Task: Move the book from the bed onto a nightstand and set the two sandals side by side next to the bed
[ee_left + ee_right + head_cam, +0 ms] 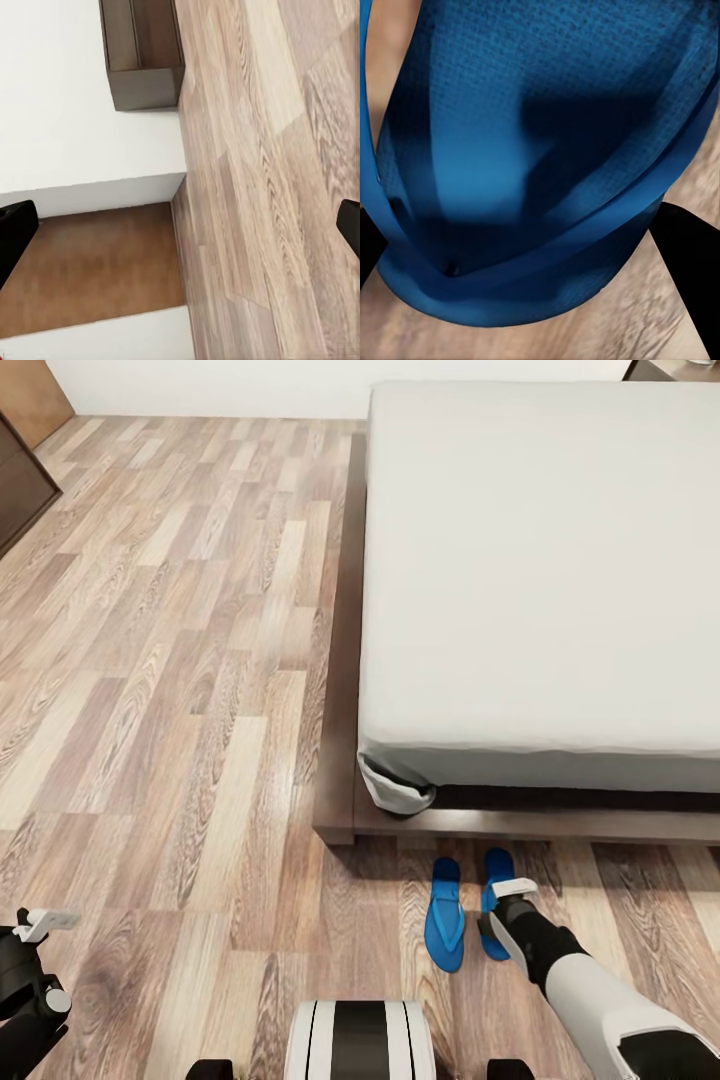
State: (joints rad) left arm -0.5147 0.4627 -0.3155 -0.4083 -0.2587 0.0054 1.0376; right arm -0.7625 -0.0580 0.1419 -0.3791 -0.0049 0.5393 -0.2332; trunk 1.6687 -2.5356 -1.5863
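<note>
Bright, even light all round; soft shadow under the bed (540, 560), and the sandal (532, 150) close-up looks blurry.

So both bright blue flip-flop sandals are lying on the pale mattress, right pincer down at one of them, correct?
Not quite: the bright blue flip-flop sandals lie on the wood-plank floor at the bed's foot, per the head view. The right pincer is indeed at one.

The right arm (600, 1000) had a pale grey-white shell at its near end, a black segment beyond it, and a white bracket by the wrist. The left arm (28, 988) was black with a round white cap and a white bracket. The trunk (360, 1040) was white with a black centre band.
</note>
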